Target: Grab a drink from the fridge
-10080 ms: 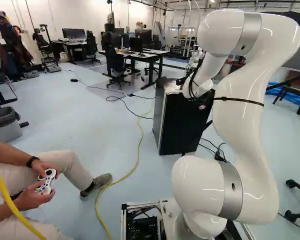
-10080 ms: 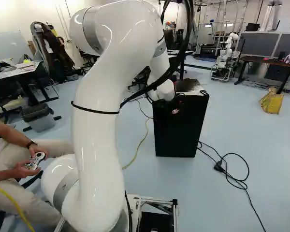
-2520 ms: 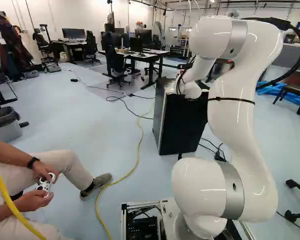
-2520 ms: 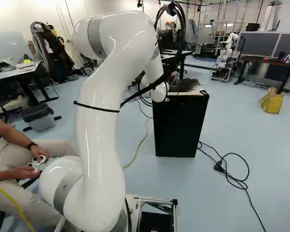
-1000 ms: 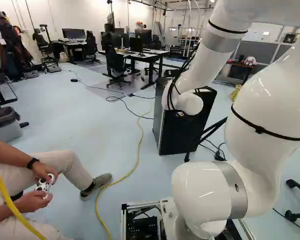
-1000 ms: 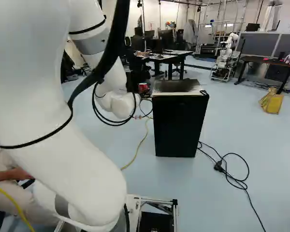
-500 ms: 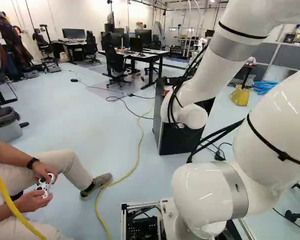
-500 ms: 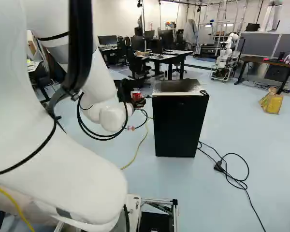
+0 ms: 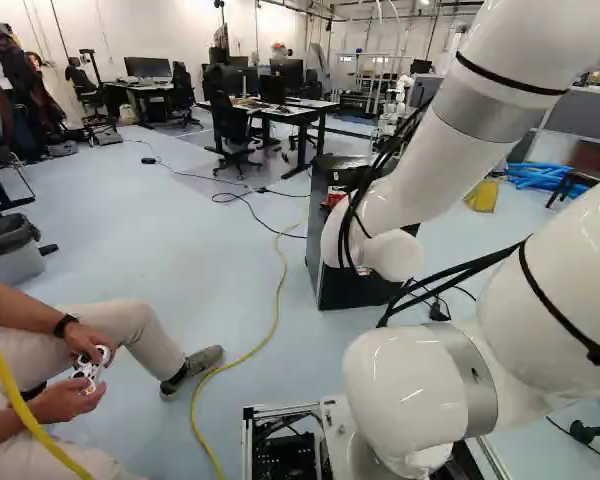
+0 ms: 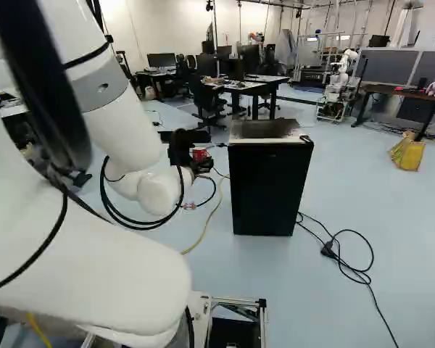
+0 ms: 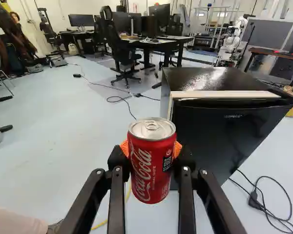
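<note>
Red drink can (image 11: pixel 152 165), just left of centre in the right base view, held upright by its sides in the gripper (image 11: pixel 152 150) beside the black fridge (image 10: pixel 270 188), presumably to travel level without slipping.

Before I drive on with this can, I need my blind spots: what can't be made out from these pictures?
- Can: wrist view, far side hidden by the can itself, as is most of the orange pads.
- Gripper: left base view, largely hidden by the arm.
- Fridge interior: all views, hidden by its outer panels.
- The arm's elbow: both base views, cut off by the edges.
</note>
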`<state>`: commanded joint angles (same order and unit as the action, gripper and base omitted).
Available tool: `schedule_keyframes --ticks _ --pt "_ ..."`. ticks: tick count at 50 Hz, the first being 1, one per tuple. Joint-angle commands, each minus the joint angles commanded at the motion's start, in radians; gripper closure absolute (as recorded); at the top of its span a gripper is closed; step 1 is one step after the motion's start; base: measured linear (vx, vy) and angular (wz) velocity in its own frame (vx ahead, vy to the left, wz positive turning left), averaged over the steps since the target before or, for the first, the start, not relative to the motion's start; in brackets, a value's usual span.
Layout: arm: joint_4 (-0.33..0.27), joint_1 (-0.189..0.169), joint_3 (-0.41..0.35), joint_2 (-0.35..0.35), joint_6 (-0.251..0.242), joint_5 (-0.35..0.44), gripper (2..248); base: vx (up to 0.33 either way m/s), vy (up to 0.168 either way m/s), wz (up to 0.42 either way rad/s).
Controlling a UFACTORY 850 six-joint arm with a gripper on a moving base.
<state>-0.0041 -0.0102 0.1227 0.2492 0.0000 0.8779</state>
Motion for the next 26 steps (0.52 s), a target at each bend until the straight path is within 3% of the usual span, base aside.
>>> schedule_keyframes --ticks 26 --pt "0.004 0.01 -0.035 0.03 0.0 -0.005 151 0.0 0.0 0.0"
